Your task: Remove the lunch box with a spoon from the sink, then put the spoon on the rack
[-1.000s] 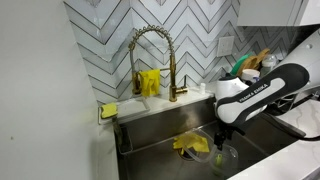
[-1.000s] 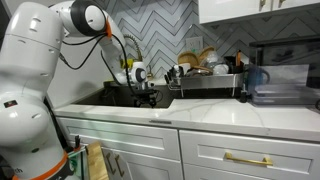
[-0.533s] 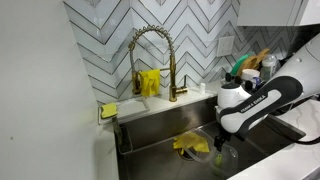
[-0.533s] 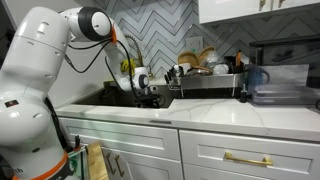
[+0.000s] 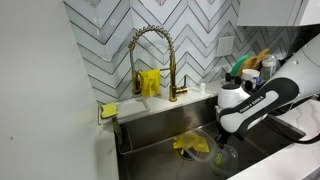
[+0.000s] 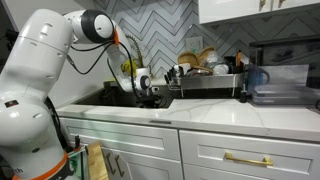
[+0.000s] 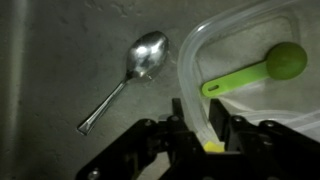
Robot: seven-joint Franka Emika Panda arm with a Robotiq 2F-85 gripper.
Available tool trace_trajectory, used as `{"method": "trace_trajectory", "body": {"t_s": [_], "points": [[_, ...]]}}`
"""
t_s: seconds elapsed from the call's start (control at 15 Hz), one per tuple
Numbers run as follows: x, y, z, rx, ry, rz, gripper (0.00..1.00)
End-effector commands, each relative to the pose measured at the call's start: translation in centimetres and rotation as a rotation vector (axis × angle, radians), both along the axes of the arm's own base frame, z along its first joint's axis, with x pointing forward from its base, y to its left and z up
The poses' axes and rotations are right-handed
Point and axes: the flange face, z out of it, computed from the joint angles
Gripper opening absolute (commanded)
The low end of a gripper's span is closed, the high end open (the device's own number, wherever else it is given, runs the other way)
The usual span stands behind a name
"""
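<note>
In the wrist view my gripper (image 7: 197,115) straddles the near wall of the clear plastic lunch box (image 7: 190,55), one finger inside and one outside, both closing on the rim. A green spoon (image 7: 265,68) lies inside the box. A metal spoon (image 7: 130,75) rests on the sink floor to the box's left. In an exterior view the gripper (image 5: 222,150) is low in the sink (image 5: 160,135) over the faint clear box. The dish rack (image 6: 205,82) stands on the counter beside the sink.
A gold faucet (image 5: 150,60) arches over the sink's back edge, with a yellow item (image 5: 150,82) hanging on it and a sponge (image 5: 108,110) at the corner. A yellow rubber glove (image 5: 190,145) lies in the sink near the gripper. Dishes fill the rack (image 5: 255,62).
The arm has dropped lower into the sink, and the jaws are closing from wide open onto the lunch box's rim.
</note>
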Motion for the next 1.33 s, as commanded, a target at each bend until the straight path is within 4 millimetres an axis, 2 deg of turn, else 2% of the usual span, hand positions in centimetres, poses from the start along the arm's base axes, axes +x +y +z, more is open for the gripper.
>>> {"method": "trace_trajectory", "body": {"t_s": [0.0, 0.07, 0.27, 0.47, 0.8, 1.27], "points": [[0.6, 0.3, -0.3, 0.037, -0.004, 0.021, 0.04], [0.8, 0.3, -0.3, 0.048, -0.005, 0.031, 0.0], [1.1, 0.4, 0.2, 0.078, -0.007, 0.047, 0.02], [1.1, 0.1, 2.1, 0.076, 0.014, 0.044, 0.02], [0.7, -0.9, 6.6, 0.049, 0.079, -0.008, 0.02], [0.0, -2.2, 14.5, 0.002, 0.116, -0.066, 0.02]]}}
